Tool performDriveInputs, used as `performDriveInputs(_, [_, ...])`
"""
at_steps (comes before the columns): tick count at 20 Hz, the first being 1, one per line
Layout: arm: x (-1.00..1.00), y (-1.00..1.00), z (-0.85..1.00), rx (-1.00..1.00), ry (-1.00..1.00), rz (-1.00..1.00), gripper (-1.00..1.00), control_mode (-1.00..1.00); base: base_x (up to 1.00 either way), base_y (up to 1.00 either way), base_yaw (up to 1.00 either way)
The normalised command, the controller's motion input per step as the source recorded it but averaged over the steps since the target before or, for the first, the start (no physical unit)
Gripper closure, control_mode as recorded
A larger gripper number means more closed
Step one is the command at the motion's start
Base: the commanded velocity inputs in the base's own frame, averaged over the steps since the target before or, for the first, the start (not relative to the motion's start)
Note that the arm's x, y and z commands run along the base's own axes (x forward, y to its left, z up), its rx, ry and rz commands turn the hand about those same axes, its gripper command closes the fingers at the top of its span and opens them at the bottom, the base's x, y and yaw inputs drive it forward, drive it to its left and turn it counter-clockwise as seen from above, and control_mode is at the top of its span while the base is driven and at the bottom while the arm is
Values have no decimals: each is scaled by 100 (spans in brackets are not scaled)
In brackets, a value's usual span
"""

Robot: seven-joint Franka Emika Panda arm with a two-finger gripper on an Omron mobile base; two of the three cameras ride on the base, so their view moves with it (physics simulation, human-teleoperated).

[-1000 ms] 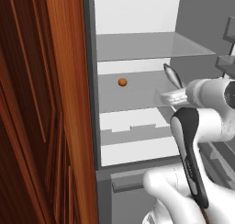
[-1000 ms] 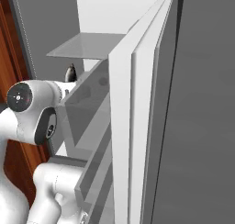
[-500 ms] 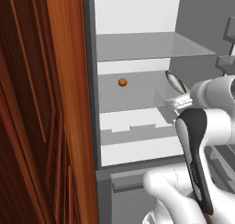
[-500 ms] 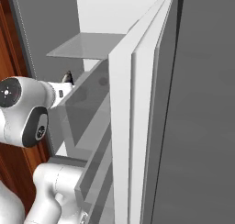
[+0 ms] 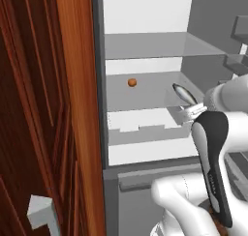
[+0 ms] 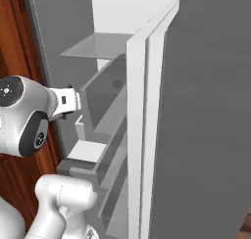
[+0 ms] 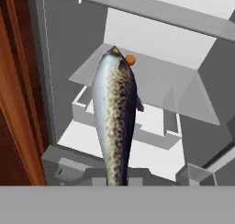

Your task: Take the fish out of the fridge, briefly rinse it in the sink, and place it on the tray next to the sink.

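The fish (image 5: pixel 183 94), silver with a dark speckled back, is held above the front of the open fridge's (image 5: pixel 208 22) middle shelf. My gripper (image 5: pixel 191 110) is shut on its lower end. In the hand view the fish (image 7: pixel 114 113) stands lengthwise up the middle, its far tip near a small orange ball (image 7: pixel 130 59), in front of the grey fridge interior (image 7: pixel 69 30). From the right, the hand (image 6: pixel 66 102) is at the fridge's opening, left of the open door (image 6: pixel 196 110). The sink and the tray are out of view.
The orange ball (image 5: pixel 131 82) lies at the back of the middle shelf. A reddish wood cupboard (image 5: pixel 48 109) flanks the fridge on the left, close to the hand. White drawers (image 5: pixel 145 153) sit below the shelf, and clear door racks (image 6: pixel 112 150) project on the right.
The hand has drawn back out of the fridge and slightly down, carrying the fish with it. The orange ball has stayed in place.
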Motion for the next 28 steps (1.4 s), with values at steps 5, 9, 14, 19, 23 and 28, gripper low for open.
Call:
performDriveInputs(5, [0,0,0,0,0,0,100,100,-100,10,35])
performDriveInputs(9, [0,0,0,0,0,0,100,100,-100,0,50])
performDriveInputs(14, [0,0,0,0,0,0,100,100,-86,1,64])
performDriveInputs(19, [0,0,0,0,0,0,100,100,-58,4,75])
performDriveInputs(23, [0,0,0,0,0,0,100,100,-51,13,78])
performDriveInputs(28, [0,0,0,0,0,0,100,100,-60,2,77])
